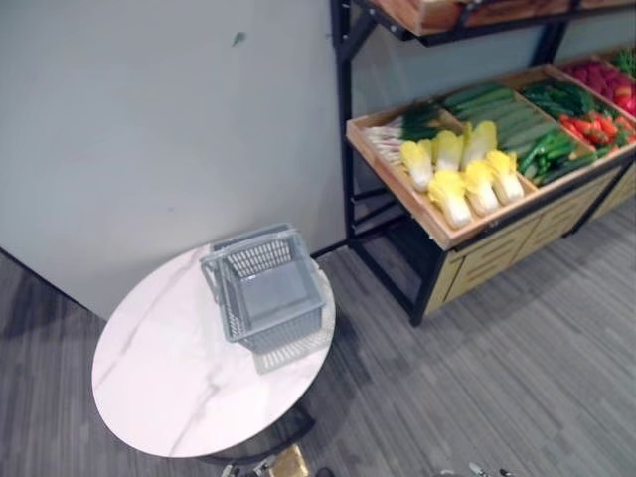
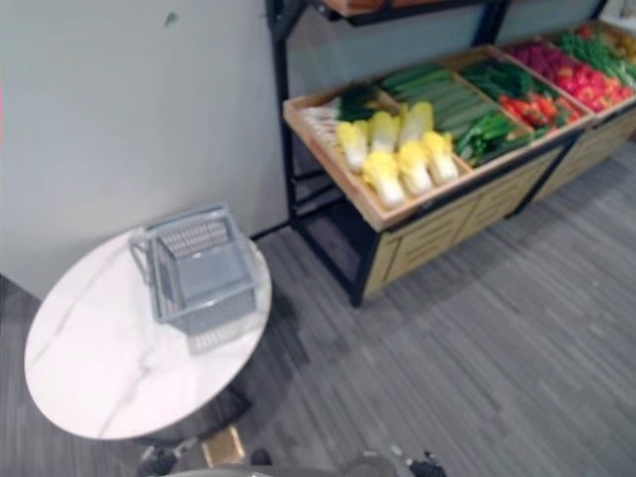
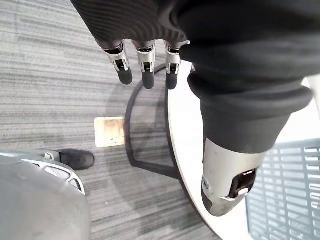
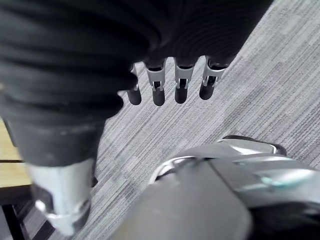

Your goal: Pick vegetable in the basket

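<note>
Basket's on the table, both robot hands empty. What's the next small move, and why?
Probably lift the right robot hand toward the yellow cabbages in the crate: the basket looks empty, and both this and the left robot hand hang open, holding nothing.

Our left hand and right hand both hang with fingers straight and relaxed, thumbs set apart.
</note>
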